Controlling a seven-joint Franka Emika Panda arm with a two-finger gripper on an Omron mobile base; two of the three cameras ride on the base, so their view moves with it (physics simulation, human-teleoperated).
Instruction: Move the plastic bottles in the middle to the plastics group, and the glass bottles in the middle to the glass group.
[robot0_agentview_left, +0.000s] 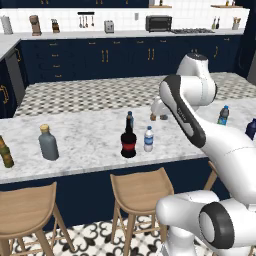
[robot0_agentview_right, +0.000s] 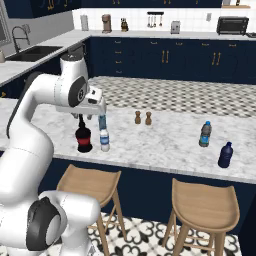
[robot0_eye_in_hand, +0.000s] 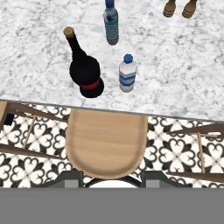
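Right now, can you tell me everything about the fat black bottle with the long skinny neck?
The black bottle has a round, bulging belly, a long thin neck with a tan stopper on top, and a red band low around its body. It looks like dark glass. It stands upright on the white marble counter, near the front edge above a wooden stool. A small clear bottle with a blue cap stands beside it, apart. Nothing touches it but the counter.

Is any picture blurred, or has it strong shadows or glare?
Left base view: sharp and evenly lit, only a faint shadow under the black bottle. Right base view: equally flat, no glare on the counter. Hand view: crisp, the black bottle leaning from perspective.
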